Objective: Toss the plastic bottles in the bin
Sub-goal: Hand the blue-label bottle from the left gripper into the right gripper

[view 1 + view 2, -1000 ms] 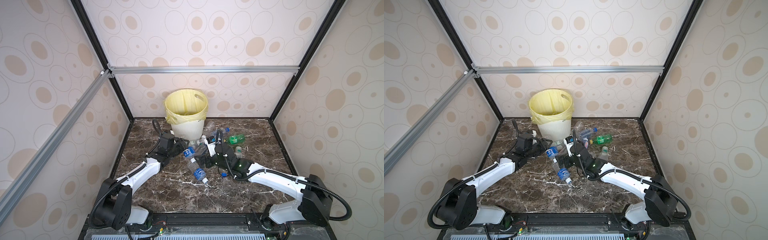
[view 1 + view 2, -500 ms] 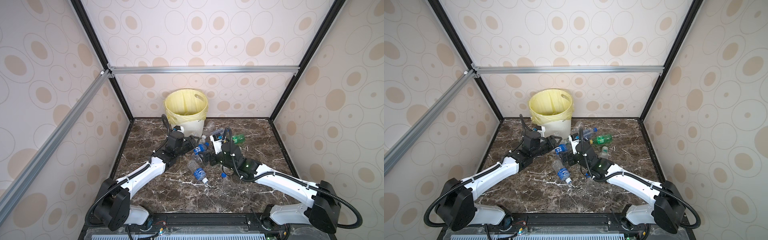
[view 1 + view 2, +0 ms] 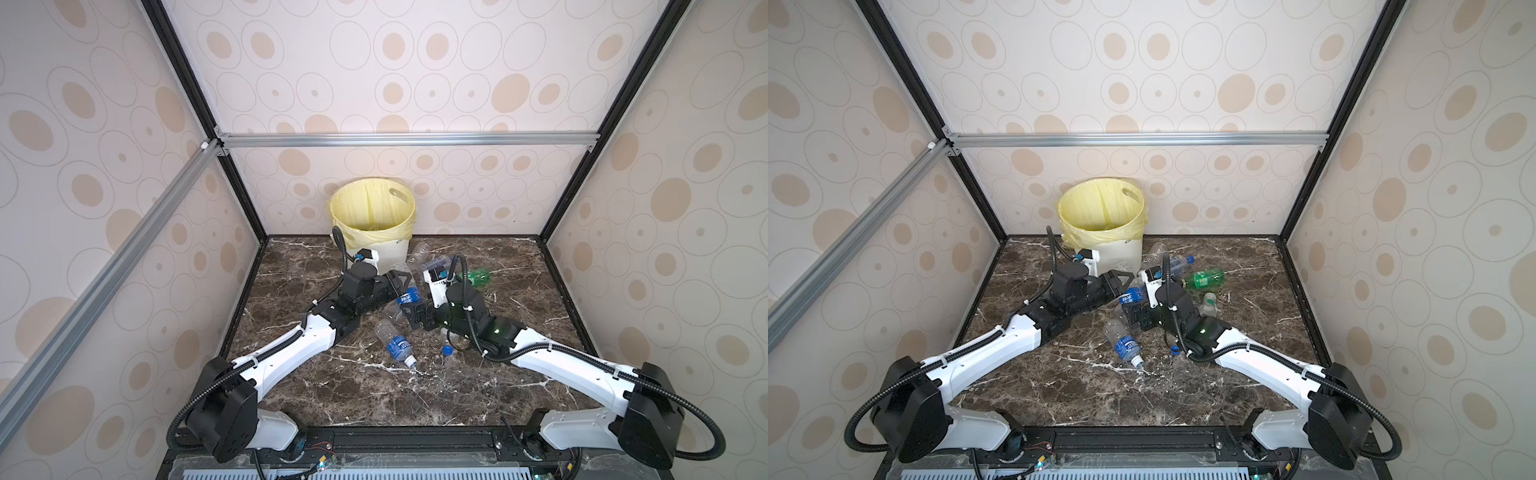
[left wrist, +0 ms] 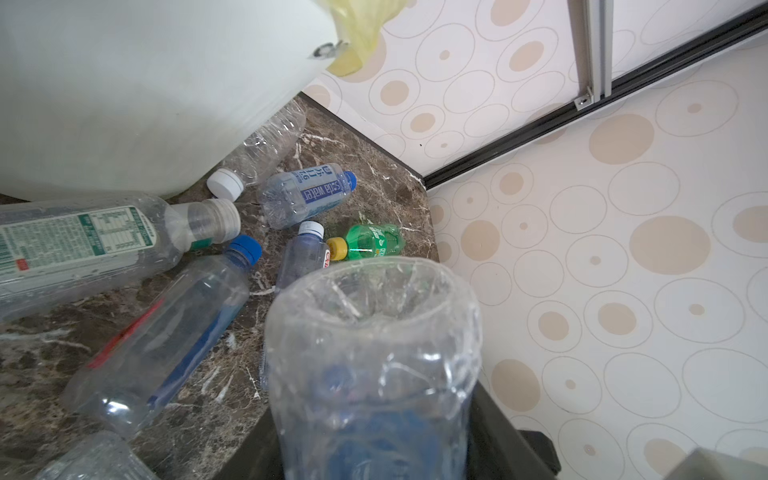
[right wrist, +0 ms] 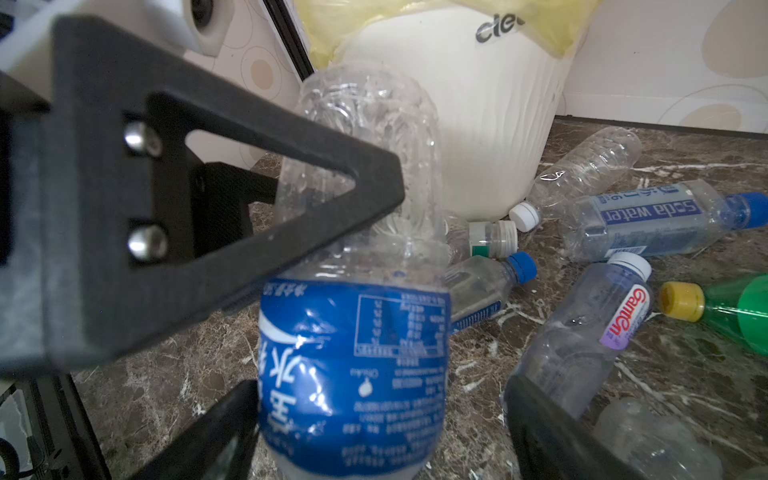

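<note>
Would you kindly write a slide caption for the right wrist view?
Left pincer holds a blue-label bottle inside the open right pincer, bin behind.

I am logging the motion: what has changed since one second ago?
The left gripper, shut on the blue-labelled bottle, carried it rightward into the open right gripper. The bin, the green bottle and the bottle lying alone stayed.

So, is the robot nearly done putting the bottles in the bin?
Not nearly. Done: I cannot tell what is inside the bin. In hand: the left gripper is shut on a blue-labelled bottle, and the open right gripper sits around it. Left: several more lie on the table, like the green bottle, the soda water bottle and the front bottle.
</note>
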You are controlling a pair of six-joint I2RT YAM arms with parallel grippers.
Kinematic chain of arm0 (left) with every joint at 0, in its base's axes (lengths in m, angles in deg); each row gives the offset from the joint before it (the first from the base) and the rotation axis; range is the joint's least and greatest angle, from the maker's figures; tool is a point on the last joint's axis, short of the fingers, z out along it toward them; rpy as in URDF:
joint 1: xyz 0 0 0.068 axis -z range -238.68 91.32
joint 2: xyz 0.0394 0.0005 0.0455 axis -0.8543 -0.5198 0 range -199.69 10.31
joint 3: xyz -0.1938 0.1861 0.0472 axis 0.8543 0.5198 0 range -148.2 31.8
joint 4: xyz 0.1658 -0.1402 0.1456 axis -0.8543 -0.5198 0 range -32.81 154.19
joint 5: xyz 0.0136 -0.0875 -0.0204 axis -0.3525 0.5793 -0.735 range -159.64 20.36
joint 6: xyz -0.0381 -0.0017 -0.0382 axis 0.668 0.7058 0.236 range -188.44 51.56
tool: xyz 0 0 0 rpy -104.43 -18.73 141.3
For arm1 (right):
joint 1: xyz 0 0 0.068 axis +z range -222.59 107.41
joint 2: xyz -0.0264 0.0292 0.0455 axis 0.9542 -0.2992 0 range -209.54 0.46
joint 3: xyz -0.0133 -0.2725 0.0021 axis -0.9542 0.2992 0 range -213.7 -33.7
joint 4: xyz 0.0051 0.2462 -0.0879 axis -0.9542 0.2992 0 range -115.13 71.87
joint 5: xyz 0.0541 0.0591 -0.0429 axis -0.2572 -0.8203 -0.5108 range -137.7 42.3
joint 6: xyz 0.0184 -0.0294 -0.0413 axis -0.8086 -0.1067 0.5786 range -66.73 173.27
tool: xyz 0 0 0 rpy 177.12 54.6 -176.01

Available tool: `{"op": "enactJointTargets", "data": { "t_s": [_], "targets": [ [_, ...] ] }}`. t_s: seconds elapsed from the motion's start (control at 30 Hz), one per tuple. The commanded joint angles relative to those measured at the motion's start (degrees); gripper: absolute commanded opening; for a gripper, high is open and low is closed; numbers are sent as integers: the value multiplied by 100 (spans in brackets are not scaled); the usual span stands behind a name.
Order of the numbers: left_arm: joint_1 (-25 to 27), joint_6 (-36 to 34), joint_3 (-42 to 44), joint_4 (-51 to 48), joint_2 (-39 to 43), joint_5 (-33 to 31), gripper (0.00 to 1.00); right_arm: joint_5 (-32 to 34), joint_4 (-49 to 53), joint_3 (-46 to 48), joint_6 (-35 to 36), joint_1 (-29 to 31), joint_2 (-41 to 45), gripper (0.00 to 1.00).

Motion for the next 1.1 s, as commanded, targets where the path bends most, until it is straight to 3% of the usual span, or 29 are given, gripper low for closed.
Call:
{"op": "enactJointTargets", "data": {
  "t_s": [0.0,0.77,1.07],
  "targets": [
    [93,175,-238,288,183,-8,55,-113,-258,168,-18,-71,195,91],
    [253,319,-172,536,324,56,57,-668,-1189,501,-159,-193,195,67],
    [245,363,-93,633,306,123,62,-1062,-1430,547,-193,-219,133,55]
  ]
}}
